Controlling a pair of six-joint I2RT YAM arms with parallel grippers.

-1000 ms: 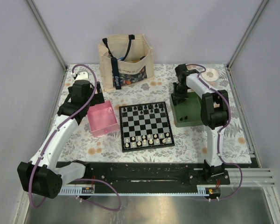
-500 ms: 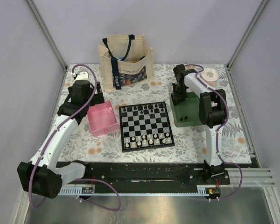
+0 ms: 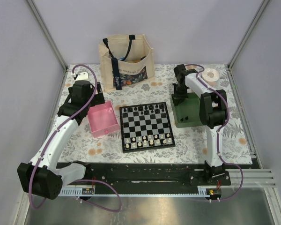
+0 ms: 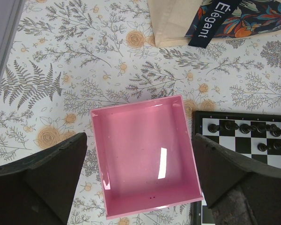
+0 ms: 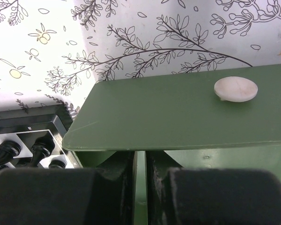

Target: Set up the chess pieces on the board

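The board (image 3: 146, 126) lies flat in the middle of the table. Tiny black chess pieces (image 3: 145, 109) stand along its far rows, and tiny white pieces (image 3: 147, 139) along its near rows. My right gripper (image 3: 179, 97) is shut inside the green tray, by its far-left wall; in the right wrist view the thin green wall (image 5: 140, 187) hides the fingertips (image 5: 117, 187). My left gripper (image 3: 94, 99) is open and empty, hovering over the empty pink tray (image 4: 145, 154). Black pieces (image 4: 243, 127) show at the right of the left wrist view.
A cloth tote bag (image 3: 126, 58) stands at the back centre. A roll of white tape (image 3: 209, 75) lies at the back right. The tray's green outer face carries a white round pad (image 5: 235, 88). Metal frame posts line both sides.
My right gripper has closed inside the green tray. The left arm has not moved.
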